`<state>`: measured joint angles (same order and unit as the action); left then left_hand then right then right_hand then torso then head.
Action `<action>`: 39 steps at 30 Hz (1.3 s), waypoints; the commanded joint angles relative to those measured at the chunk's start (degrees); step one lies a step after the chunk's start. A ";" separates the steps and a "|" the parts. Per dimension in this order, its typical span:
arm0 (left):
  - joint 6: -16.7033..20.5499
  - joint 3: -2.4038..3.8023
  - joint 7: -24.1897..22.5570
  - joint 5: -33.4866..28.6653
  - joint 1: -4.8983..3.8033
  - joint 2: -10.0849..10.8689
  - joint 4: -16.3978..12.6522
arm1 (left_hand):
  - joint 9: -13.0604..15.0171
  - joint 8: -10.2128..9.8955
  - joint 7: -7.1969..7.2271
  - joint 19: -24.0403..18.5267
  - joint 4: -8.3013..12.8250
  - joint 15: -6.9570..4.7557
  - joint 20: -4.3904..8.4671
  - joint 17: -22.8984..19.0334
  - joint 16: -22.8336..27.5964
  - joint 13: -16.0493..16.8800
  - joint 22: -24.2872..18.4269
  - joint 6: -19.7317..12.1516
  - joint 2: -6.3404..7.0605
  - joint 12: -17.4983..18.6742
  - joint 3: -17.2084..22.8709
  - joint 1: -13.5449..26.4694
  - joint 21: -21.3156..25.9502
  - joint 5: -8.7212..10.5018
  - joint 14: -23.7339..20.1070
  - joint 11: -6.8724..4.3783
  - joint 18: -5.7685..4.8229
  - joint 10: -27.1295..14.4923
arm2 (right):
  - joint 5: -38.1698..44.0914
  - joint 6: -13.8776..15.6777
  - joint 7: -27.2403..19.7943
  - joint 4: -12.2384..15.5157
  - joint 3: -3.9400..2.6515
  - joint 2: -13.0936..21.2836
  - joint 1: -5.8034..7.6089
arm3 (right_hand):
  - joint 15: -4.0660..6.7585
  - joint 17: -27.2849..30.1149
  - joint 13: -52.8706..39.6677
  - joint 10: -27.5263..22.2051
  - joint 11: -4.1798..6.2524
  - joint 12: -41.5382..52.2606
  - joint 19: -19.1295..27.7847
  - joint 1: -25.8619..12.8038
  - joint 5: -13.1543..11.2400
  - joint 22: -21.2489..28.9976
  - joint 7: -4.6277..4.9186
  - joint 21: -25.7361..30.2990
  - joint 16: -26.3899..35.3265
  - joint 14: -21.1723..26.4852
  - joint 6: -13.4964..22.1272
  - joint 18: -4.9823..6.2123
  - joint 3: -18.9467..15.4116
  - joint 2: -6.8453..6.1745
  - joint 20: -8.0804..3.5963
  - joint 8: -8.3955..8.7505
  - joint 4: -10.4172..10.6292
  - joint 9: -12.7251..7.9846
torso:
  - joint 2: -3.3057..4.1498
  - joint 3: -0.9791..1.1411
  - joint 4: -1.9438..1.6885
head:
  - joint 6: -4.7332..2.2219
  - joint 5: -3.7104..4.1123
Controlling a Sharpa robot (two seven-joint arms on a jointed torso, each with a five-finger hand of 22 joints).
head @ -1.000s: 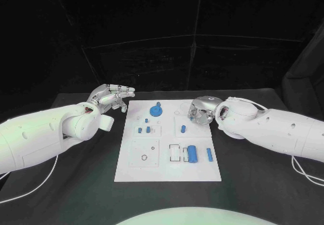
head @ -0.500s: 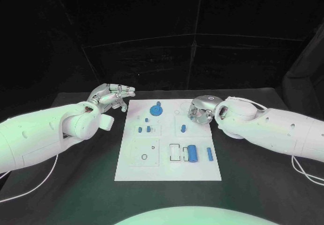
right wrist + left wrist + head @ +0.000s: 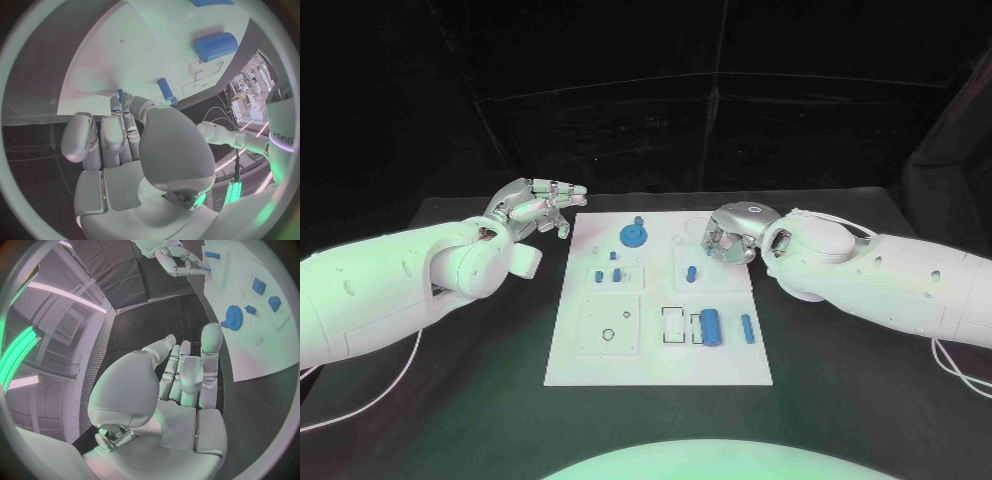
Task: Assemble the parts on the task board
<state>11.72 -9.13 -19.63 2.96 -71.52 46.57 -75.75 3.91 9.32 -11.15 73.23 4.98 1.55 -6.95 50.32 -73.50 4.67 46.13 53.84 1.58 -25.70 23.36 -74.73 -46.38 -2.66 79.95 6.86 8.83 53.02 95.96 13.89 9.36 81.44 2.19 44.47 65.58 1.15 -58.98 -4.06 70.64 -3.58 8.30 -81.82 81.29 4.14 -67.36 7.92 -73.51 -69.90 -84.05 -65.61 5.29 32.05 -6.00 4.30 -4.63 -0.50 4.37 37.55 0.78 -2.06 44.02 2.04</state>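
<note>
The white task board (image 3: pixel 661 345) lies in the middle of the table. On it are a blue gear (image 3: pixel 633 237), a blue cylinder (image 3: pixel 711 327), a slim blue bar (image 3: pixel 747 330) and small blue pieces (image 3: pixel 607 276). My right hand (image 3: pixel 728 235) hovers over the board's far right corner with its fingers curled in. In the right wrist view its fingertips pinch a thin blue peg (image 3: pixel 120 94), with the cylinder (image 3: pixel 215 46) beyond. My left hand (image 3: pixel 531 208) is raised beside the board's far left corner, fingers spread and holding nothing. The left wrist view shows the gear (image 3: pixel 233 318).
The black table (image 3: pixel 473 400) reaches out on both sides of the board. A white cable (image 3: pixel 358 405) trails from the left arm and another (image 3: pixel 949 370) from the right arm. Black curtains hang behind the table.
</note>
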 commanded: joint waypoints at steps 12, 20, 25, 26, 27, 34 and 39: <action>-0.50 0.05 -0.03 -0.27 -0.12 0.24 -0.44 | 0.00 0.09 -0.09 -0.46 0.42 -0.01 -0.12 -0.25 0.14 -0.13 -0.08 -0.19 -0.39 -0.68 1.44 -0.87 0.39 -0.17 -0.47 0.02 0.85 -0.77 | 0.28 4.12 1.32 4.29 -0.10 2.95 0.16 | 0.30 -0.08 -0.04 0.46 0.09 0.18 -0.58 -0.17 0.29 -0.29 -0.14 -0.38 -0.48 -1.59 -0.53 -0.59 -0.01 0.12 0.06 -0.13 -0.50 0.02 | -0.04 -0.03 -0.03 | -0.15 -0.33; -0.45 0.03 -0.80 -0.27 -0.13 0.20 -0.66 | 0.00 0.10 -0.11 -0.47 0.46 -0.01 -0.12 -0.29 0.14 -0.13 -0.11 -0.20 -0.36 -0.73 1.51 -0.85 0.42 -0.16 -0.48 0.03 0.86 -0.79 | -1.62 4.85 1.73 11.61 -0.25 4.82 0.53 | 0.29 0.22 -0.03 0.45 0.08 0.14 -0.57 -0.27 0.33 -0.32 -0.13 -0.42 -0.32 -1.55 -0.53 -0.59 -0.02 0.09 0.05 -0.09 -0.51 0.01 | -0.10 -0.02 0.10 | -0.39 -0.98; -0.99 0.02 -1.81 -0.27 -0.12 0.01 -0.98 | 0.02 0.27 -0.18 -0.52 0.39 0.11 -0.22 -0.50 0.12 -0.13 -0.10 -0.25 0.62 -1.17 1.22 0.15 0.45 -0.16 -0.59 0.14 0.82 -0.89 | -2.46 4.75 1.46 14.88 -0.30 4.10 0.74 | 0.27 0.29 0.00 0.35 0.05 0.02 -0.53 -0.33 0.43 -0.39 -0.09 -0.50 -0.35 -1.51 -0.37 -0.59 0.03 -0.07 0.05 0.10 -0.70 -0.06 | -0.22 -0.17 -0.26 | -0.19 -1.92; -1.15 0.01 -1.96 -0.28 -0.11 -0.02 -1.02 | 0.03 0.32 -0.16 -0.53 0.37 0.13 -0.24 -0.52 0.10 -0.13 -0.11 -0.24 0.82 -1.26 1.12 0.34 0.47 -0.16 -0.60 0.14 0.82 -0.89 | -2.58 4.68 1.39 15.19 -0.30 3.74 0.76 | 0.27 0.29 0.00 0.35 0.05 0.02 -0.53 -0.33 0.43 -0.39 -0.09 -0.50 -0.35 -1.51 -0.37 -0.59 0.03 -0.07 0.05 0.10 -0.70 -0.06 | -0.15 -0.08 -0.13 | -0.20 -2.33; -1.26 0.00 -2.06 -0.28 -0.11 -0.04 -1.05 | 0.04 0.39 -0.12 -0.55 0.38 0.13 -0.25 -0.60 0.10 -0.12 -0.14 -0.23 1.08 -1.40 0.98 0.55 0.51 -0.16 -0.64 0.11 0.84 -0.89 | -2.65 4.61 1.34 15.39 -0.30 3.43 0.77 | 0.27 0.29 0.00 0.35 0.05 0.02 -0.53 -0.33 0.43 -0.39 -0.09 -0.50 -0.35 -1.51 -0.37 -0.59 0.03 -0.07 0.05 0.10 -0.70 -0.06 | -0.15 -0.07 -0.12 | -0.16 -2.53; -1.63 -0.08 -3.44 -0.28 -0.03 -0.29 -1.59 | 0.09 0.68 -0.02 -0.62 0.34 0.09 -0.27 -0.75 0.06 -0.08 -0.18 -0.05 1.36 -1.88 0.76 0.98 0.60 -0.17 -0.74 0.02 0.87 -0.75 | -3.31 1.91 0.34 14.77 -0.24 -1.75 0.77 | 0.25 0.20 0.02 0.29 0.01 -0.05 -0.51 -0.37 0.45 -0.45 -0.04 -0.57 -0.45 -1.52 -0.30 -0.59 0.07 -0.09 0.05 0.20 -0.80 -0.10 | -0.06 -0.27 -0.08 | 0.07 -4.17; -2.66 -0.10 -4.07 -0.28 -0.02 -0.52 -1.79 | 0.10 0.84 0.15 -0.86 0.68 0.02 -0.24 -1.18 0.18 -0.09 -0.54 -0.03 1.77 -2.17 0.65 0.89 1.01 -0.16 -0.95 -0.09 0.97 -0.75 | -3.43 0.93 -0.46 13.05 -0.10 -4.71 0.27 | 0.24 0.31 0.02 0.28 0.01 -0.07 -0.49 -0.37 0.46 -0.43 -0.04 -0.56 -0.40 -1.50 -0.29 -0.58 0.09 -0.06 0.05 0.22 -0.82 -0.11 | 0.00 -0.17 -0.30 | 0.48 -5.17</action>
<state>10.64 -9.27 -21.72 2.93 -71.47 46.13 -77.36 3.92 9.88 -11.15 72.62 5.71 1.54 -7.16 49.16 -73.50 4.62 45.64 53.85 2.91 -27.72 24.21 -73.91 -45.70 -2.66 79.54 7.06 8.83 52.41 93.09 16.38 10.08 94.76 2.05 40.04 65.94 1.14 -58.71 -4.01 70.62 -3.59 8.30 -82.01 81.29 4.37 -67.75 7.69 -73.84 -70.21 -84.05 -65.80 5.31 32.20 -6.01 4.49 -4.42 -0.98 4.31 37.49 0.57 -2.25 44.35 -2.75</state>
